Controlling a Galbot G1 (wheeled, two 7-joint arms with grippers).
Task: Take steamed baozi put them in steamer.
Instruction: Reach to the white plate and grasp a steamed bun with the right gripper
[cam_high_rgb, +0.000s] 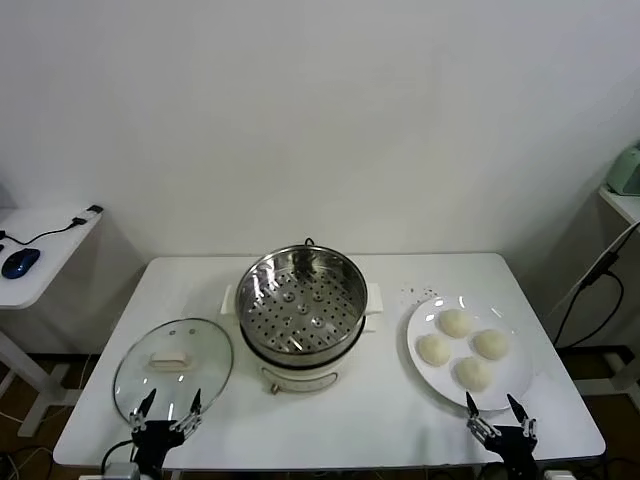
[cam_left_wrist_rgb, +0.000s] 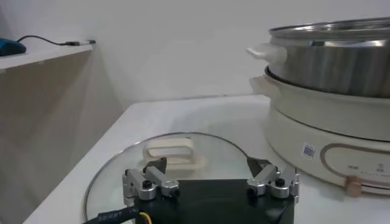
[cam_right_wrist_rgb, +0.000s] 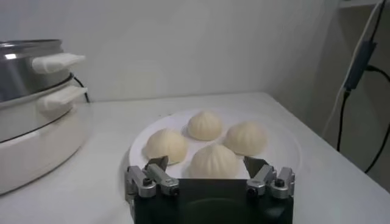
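Here four steamed baozi (cam_right_wrist_rgb: 212, 161) sit just beyond the spread-open right gripper (cam_right_wrist_rgb: 209, 176), untouched.

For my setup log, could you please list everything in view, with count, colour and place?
Baozi: four, cream-white, all on the plate.
Plate: one, white, right part of the table.
Steamer: one, steel on a white base, table centre, no bun inside.
Lid: one, glass with a white handle, left of the steamer.
Table: one, white.
Side desk: one, white, far left.
Mouse: one, blue, on the side desk.
Left gripper: open, at the table's near edge by the lid.
Right gripper: open, near edge by the plate.
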